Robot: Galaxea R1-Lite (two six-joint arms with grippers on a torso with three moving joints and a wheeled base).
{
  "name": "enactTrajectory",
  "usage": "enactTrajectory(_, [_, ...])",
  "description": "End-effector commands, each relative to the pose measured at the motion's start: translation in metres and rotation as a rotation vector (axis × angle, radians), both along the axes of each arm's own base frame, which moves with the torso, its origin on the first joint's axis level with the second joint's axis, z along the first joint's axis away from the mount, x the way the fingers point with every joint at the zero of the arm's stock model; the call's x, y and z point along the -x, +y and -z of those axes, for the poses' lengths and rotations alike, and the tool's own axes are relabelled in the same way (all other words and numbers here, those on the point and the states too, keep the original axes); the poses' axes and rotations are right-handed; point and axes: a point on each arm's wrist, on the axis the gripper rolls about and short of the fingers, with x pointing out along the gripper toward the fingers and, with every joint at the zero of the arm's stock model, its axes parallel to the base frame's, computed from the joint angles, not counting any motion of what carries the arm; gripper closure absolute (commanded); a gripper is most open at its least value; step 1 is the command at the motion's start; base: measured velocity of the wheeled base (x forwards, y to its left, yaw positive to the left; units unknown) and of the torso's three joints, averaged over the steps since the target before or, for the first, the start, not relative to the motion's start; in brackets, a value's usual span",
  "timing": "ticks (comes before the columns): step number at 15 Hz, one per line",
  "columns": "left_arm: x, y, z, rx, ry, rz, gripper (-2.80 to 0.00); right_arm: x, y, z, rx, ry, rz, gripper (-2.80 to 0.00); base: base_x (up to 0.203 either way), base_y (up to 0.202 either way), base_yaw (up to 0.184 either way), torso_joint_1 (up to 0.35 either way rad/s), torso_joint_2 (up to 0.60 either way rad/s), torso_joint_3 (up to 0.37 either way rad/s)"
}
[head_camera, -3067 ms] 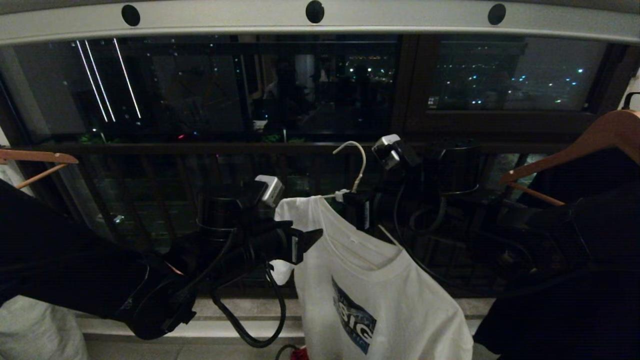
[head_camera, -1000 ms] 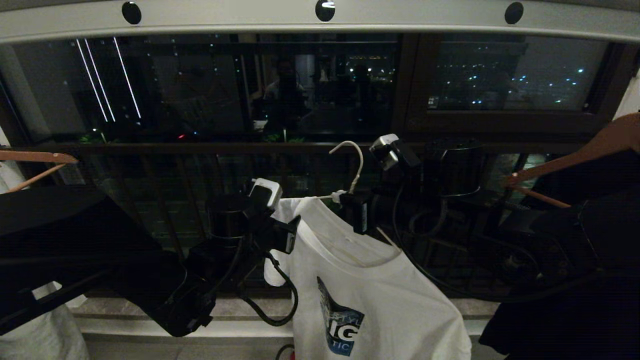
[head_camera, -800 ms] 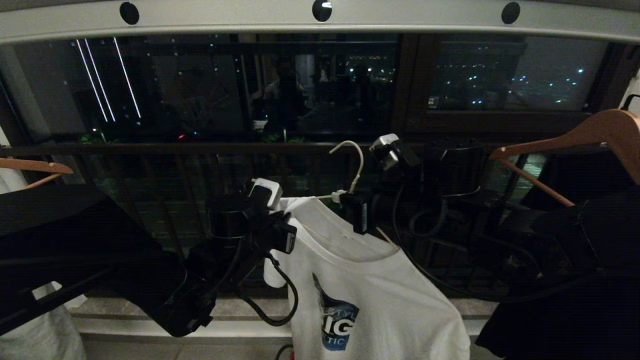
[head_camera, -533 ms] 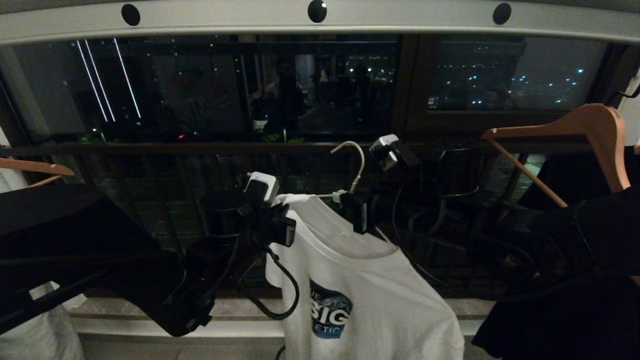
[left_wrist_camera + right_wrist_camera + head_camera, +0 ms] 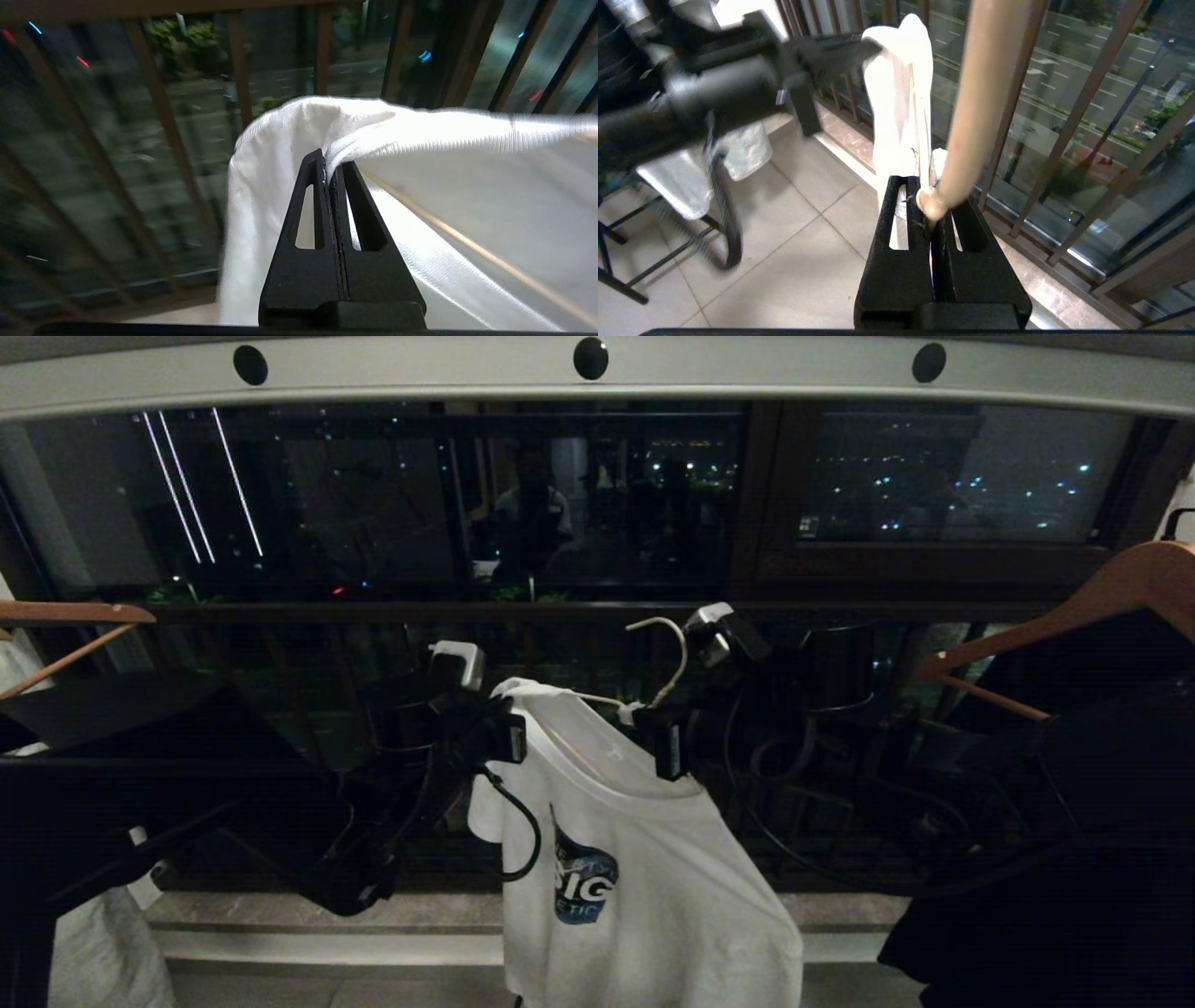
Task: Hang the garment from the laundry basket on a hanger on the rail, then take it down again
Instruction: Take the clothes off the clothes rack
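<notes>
Under the rail (image 5: 653, 378), L to R: we're seeing a brown wooden hanger (image 5: 75, 616) poking in at far left, then the left gripper (image 5: 509, 739), claws pressed together and pinching the garment's (image 5: 653, 887) shoulder fabric. In the left wrist view the left gripper (image 5: 331, 161) is biting a thin fold of the garment (image 5: 420, 135) right at the tips, so not much cloth is in there. Next, the hanger (image 5: 667, 658), hook free in the air well below the rail, not hung on anything. The right gripper (image 5: 670, 747) is clamping the hanger at its neck, fingers closed on it; the right wrist view is showing the right gripper (image 5: 931, 212) with the hanger (image 5: 985, 93) neck running up out of the jaws. Far right, another wooden hanger (image 5: 1074, 607) w/ dark clothes. Laundry basket isn't in view.

Risks, as we're judging it:
- The shallow L pinch is likely slipping if pulled harder, so the shoulder is dropping back over the hanger arm.
- The wire neck could be twisting in the R grip, tilting the hanger & sliding the shirt off toward the floor.
- Pulling against the hanger arm's notch could be snagging or stretching the collar.
- Swinging the shirt could be catching the nearby wooden hanger.
</notes>
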Motion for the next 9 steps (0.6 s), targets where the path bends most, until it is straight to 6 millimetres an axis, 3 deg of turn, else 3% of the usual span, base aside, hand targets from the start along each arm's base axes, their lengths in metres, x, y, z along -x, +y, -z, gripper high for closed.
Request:
enactTrajectory(1, [-0.009,0.005,0.005,0.048,0.015,0.019,0.0,-0.001,0.001,0.003,0.003,0.002,-0.002,0.0,0.0,0.0,0.0,0.0,0.0,0.0])
enactTrajectory(9, [-0.031,0.023,-0.019,0.298,0.017,-0.011,0.0,-0.001,-0.001,0.002,0.005,0.0,0.001,0.0,0.0,0.0,0.0,0.0,0.0,0.0])
